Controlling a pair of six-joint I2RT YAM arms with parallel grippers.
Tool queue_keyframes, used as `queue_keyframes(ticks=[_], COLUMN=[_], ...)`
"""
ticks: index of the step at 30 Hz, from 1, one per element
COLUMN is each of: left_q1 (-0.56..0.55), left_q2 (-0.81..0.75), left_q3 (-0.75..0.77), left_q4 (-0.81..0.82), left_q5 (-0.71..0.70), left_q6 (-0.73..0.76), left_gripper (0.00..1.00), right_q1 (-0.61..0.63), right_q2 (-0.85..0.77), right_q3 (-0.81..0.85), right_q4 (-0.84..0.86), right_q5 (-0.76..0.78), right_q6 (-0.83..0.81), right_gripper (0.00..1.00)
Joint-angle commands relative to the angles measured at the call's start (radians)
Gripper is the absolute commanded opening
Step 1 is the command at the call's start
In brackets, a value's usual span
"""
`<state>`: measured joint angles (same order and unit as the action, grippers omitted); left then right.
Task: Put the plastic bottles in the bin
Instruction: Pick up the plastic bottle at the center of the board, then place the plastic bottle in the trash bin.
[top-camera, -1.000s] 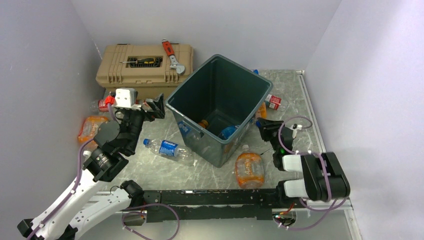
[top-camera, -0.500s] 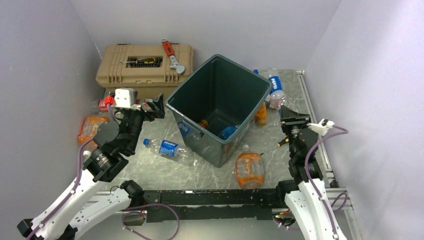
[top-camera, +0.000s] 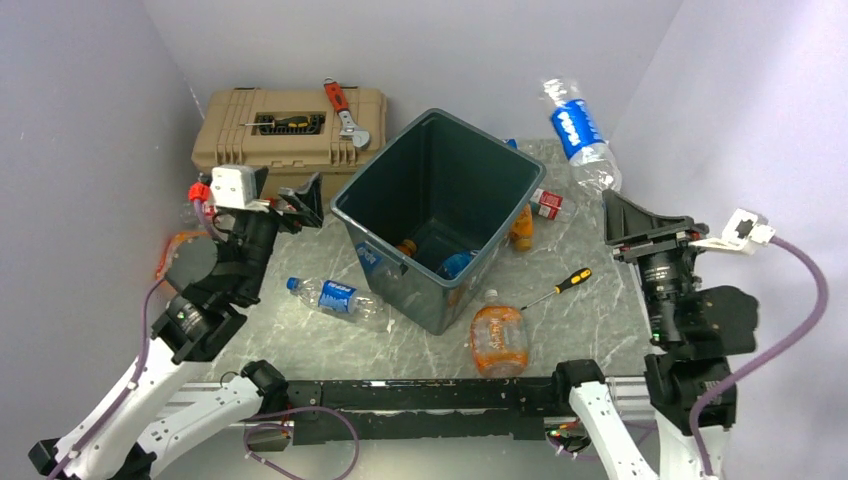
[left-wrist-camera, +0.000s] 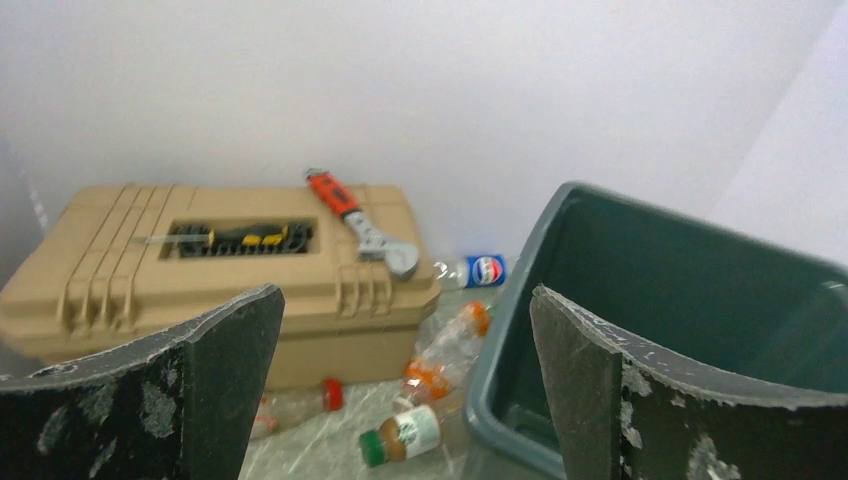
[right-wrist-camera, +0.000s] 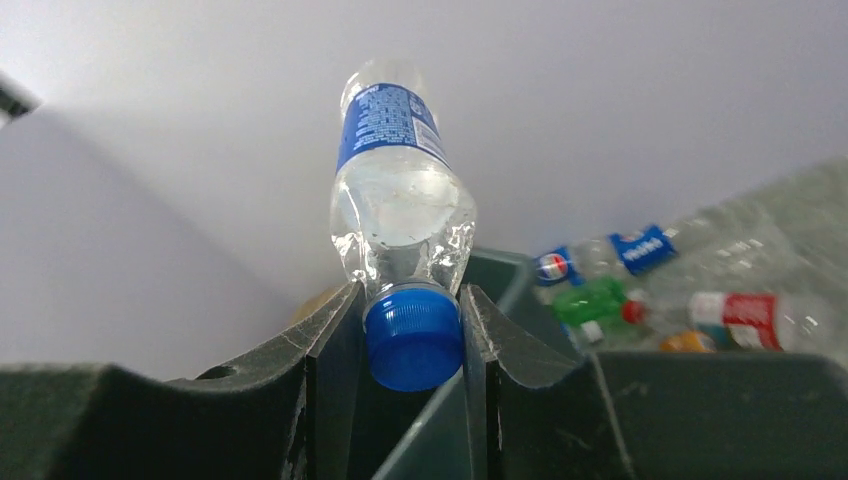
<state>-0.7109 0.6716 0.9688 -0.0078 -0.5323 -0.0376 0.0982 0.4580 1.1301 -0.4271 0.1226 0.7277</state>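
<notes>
My right gripper (top-camera: 628, 222) is raised to the right of the bin (top-camera: 450, 170) and is shut on the blue cap of a clear, blue-labelled plastic bottle (top-camera: 580, 130). That bottle (right-wrist-camera: 400, 190) points up and away between my fingers (right-wrist-camera: 413, 340). My left gripper (top-camera: 292, 205) hangs open with nothing in it, left of the bin, in front of the toolbox. Bottles lie in the bin's bottom (top-camera: 455, 263). On the table lie a blue-labelled bottle (top-camera: 335, 297), an orange one (top-camera: 497, 338), and others (top-camera: 548, 203) behind the bin. More bottles (left-wrist-camera: 450, 350) lie by the bin wall (left-wrist-camera: 650, 270).
A tan toolbox (top-camera: 290, 135) stands at the back left with a red wrench (top-camera: 340, 105) and a yellow-handled screwdriver (top-camera: 285, 122) on it. Another screwdriver (top-camera: 560, 285) lies on the table right of the bin. Walls close in on the left, back and right.
My right arm has swung out and risen, lifting the blue-labelled bottle off the table to well above it. My left gripper has risen slightly, still open.
</notes>
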Motion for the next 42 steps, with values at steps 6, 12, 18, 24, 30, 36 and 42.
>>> queue_keyframes(ticks=[6,12,18,24,30,36,42], left_q1=[-0.004,-0.003,-0.003,-0.007,-0.006,-0.027,-0.16], left_q2=[0.133,0.184,0.353,0.415,0.466,0.513,0.584], left_q3=[0.379,0.532,0.9,0.966,0.999,1.002,0.992], left_q4=[-0.215,-0.338,-0.755,-0.885,-0.915,-0.881,-0.867], left_q5=[0.721,1.344,1.404,1.325,1.296,1.264,1.043], left_q6=[0.111,0.274,0.454,0.663,0.777,0.827,0.94], left_gripper=[0.99,0.99,0.99,1.0,1.0,1.0,1.0], right_q1=[0.021,0.076,0.082,0.087,0.087,0.09,0.124], right_q2=[0.213,0.215,0.206,0.251,0.338,0.42,0.53], right_q3=[0.436,0.481,0.445,0.477,0.548,0.611,0.691], right_q4=[-0.265,-0.309,-0.262,-0.288,-0.32,-0.337,-0.36], right_q5=[-0.773,-0.904,-1.016,-0.999,-0.97,-0.951,-0.927], right_q6=[-0.245,-0.245,-0.153,-0.148,-0.172,-0.197,-0.226], right_gripper=[0.0,0.0,0.0,0.0,0.0,0.0,0.0])
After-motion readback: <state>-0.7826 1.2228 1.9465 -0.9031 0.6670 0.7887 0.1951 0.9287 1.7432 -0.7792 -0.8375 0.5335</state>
